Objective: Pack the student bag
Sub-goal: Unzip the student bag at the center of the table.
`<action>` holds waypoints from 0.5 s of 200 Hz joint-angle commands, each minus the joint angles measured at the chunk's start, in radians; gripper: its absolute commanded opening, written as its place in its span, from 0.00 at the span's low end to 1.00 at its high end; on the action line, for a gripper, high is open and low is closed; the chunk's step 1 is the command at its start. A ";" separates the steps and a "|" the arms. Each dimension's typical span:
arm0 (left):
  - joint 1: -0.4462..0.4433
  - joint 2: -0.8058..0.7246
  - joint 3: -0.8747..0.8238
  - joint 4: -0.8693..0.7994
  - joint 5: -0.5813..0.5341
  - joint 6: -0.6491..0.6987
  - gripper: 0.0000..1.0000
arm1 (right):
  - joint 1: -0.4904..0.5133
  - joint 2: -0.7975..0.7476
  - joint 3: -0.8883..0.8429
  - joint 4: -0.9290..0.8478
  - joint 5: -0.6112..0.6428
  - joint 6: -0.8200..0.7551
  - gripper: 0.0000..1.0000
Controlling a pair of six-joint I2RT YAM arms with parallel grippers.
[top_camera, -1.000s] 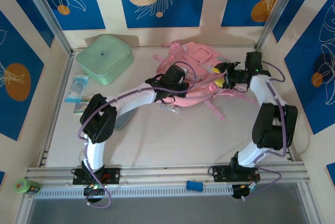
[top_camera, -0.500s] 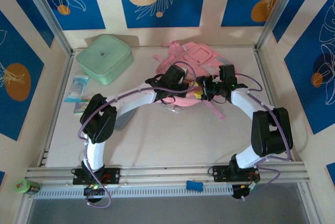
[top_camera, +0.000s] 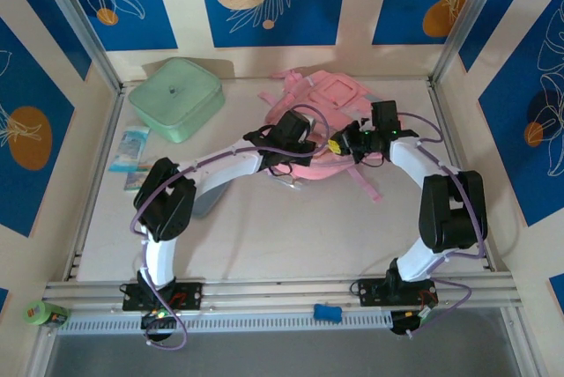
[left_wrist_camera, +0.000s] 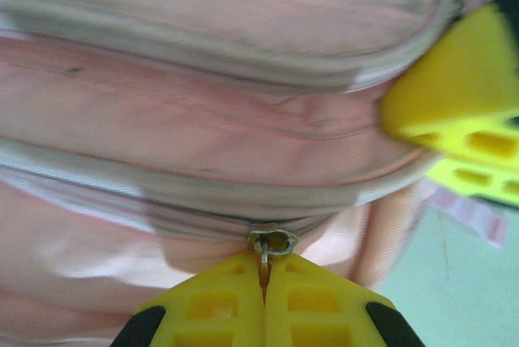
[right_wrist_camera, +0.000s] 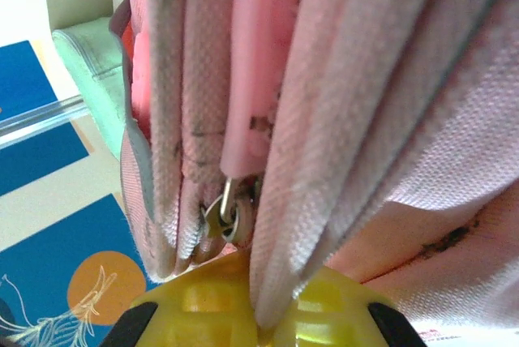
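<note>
From the overhead camera I have the pink backpack (top_camera: pixel 337 95) lying flat on the table (top_camera: pixel 291 227) at the far side, a little right of centre. Its straps trail toward me, and both arms reach in over its near edge from either side. My left gripper (left_wrist_camera: pixel 265 274) has its yellow fingers pressed together on the metal zip pull (left_wrist_camera: pixel 265 251) of one of the bag's zips. In the left wrist camera the tab runs straight down into the seam between the two pads, and the slider sits just above the fingertips on a curved zip line. My right gripper (top_camera: pixel 336 144) is just beside the left one, near it but not touching as far as I can see. Its yellow fingers also show at the right edge of the left wrist camera. In the right wrist camera its fingers are closed on a fold of pink fabric that drops between them, and a second zip slider (right_wrist_camera: pixel 225 211) hangs free just left of that fold, not gripped. The mint green zip case (top_camera: pixel 176 99) sits well apart at the far left of the table, with flat packets (top_camera: pixel 132 150) nearer me along the left edge.
</note>
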 commanded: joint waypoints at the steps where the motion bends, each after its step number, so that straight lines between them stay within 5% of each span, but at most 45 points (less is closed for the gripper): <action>1: 0.077 -0.086 -0.070 -0.084 -0.052 0.073 0.00 | -0.110 -0.034 0.031 -0.130 -0.042 -0.197 0.00; 47: 0.177 -0.110 -0.121 -0.124 -0.007 0.126 0.00 | -0.238 0.091 0.262 -0.325 -0.119 -0.400 0.00; 84: 0.114 -0.088 -0.087 -0.063 0.107 0.078 0.00 | -0.259 0.199 0.442 -0.352 -0.032 -0.402 0.00; 100: 0.069 -0.054 -0.036 -0.041 0.126 0.053 0.00 | -0.267 0.241 0.497 -0.380 -0.063 -0.390 0.10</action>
